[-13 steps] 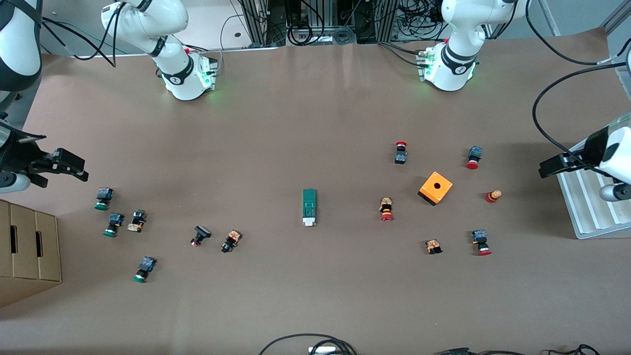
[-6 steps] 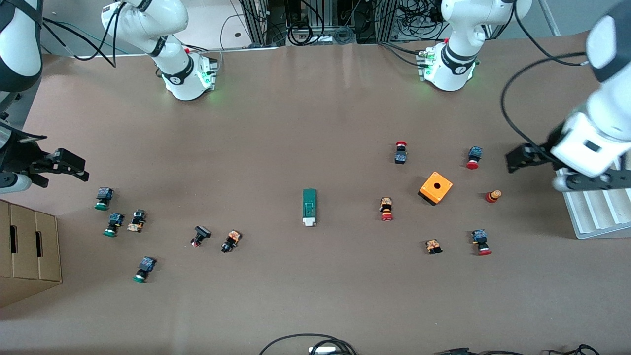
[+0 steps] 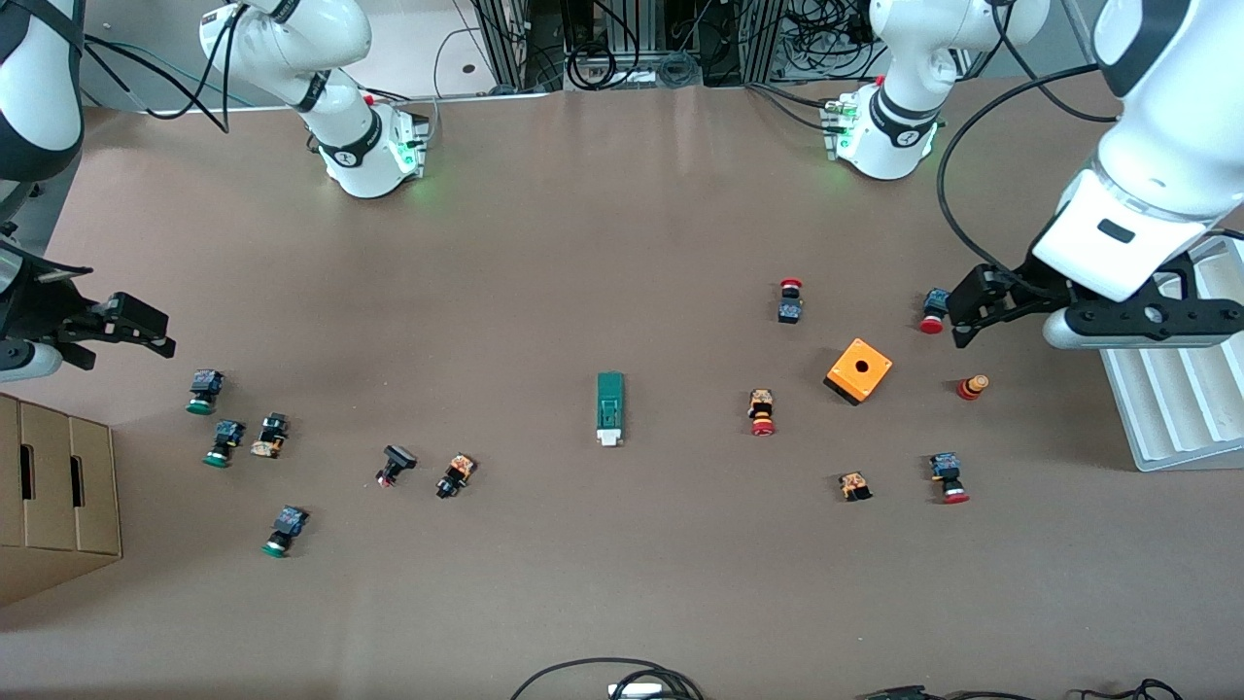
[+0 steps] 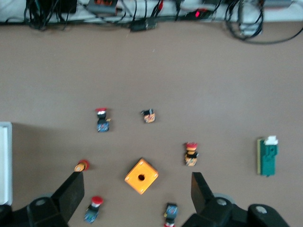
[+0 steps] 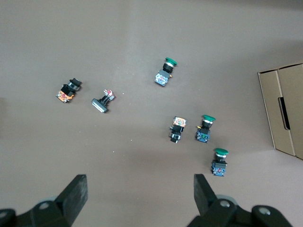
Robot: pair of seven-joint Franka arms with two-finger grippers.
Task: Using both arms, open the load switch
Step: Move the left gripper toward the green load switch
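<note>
The load switch [image 3: 609, 409] is a narrow dark-green block with a white end. It lies flat in the middle of the table, and the left wrist view shows the load switch [image 4: 268, 156] well off to one side of that gripper. My left gripper [image 3: 962, 313] hangs open over a red-capped push button [image 3: 933, 313], toward the left arm's end. Between its fingers [image 4: 73, 189] the left wrist view shows the orange box [image 4: 141, 176]. My right gripper [image 3: 160, 333] waits open and empty over bare table at the right arm's end, as the right wrist view [image 5: 139, 184] confirms.
The orange cube box [image 3: 859, 369] and several red-capped buttons [image 3: 762, 412] lie between the switch and the left gripper. Several green-capped buttons [image 3: 202, 392] lie toward the right arm's end. A cardboard box [image 3: 53, 496] and a white tray [image 3: 1166, 408] stand at the table's two ends.
The left arm has swung in from the table's end over the tray toward the orange box, its gripper still open. The right arm and the switch have not moved.
</note>
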